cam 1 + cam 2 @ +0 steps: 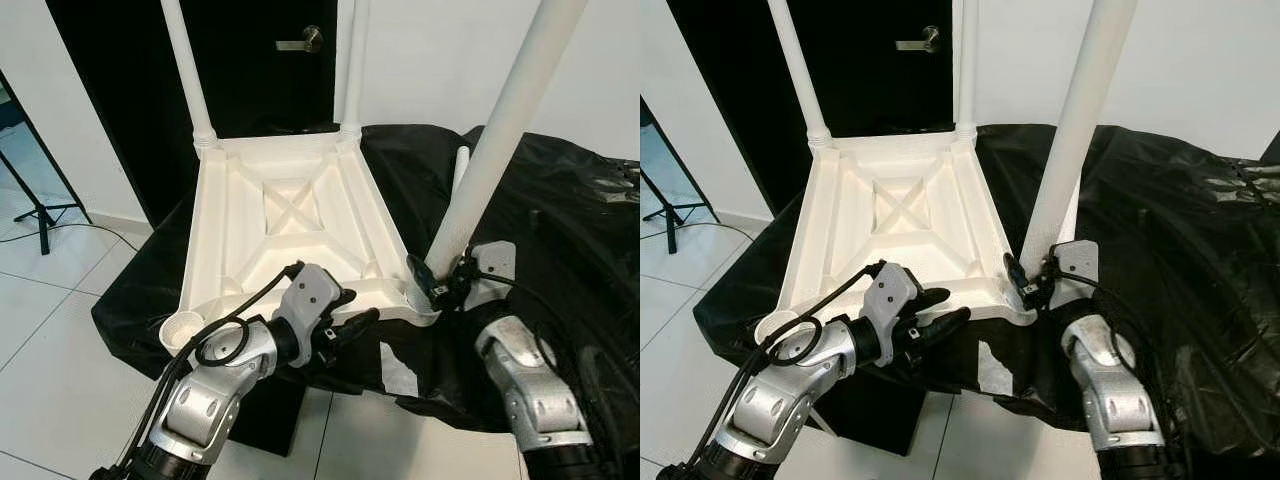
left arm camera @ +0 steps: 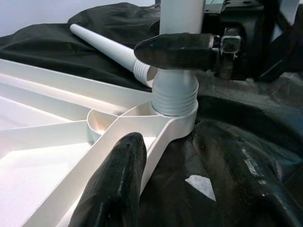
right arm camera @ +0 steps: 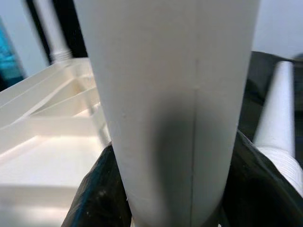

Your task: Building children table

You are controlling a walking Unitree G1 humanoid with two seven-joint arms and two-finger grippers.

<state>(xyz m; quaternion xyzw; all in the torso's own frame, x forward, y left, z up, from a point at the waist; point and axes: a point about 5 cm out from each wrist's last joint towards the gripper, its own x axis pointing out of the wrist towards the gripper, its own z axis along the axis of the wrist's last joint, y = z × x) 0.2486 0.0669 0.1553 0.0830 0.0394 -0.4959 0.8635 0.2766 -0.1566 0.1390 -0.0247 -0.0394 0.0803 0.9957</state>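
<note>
No readable text, label, brand, number or sign appears on any surface in these views

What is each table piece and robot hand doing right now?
Tabletop: upside down on black cloth.
Two far legs: standing in sockets.
Near right leg: standing in socket.
Spare leg: lying loose.
Near left socket: empty.
Right gripper: gripping near right leg.
Left gripper: open at tabletop edge.
</note>
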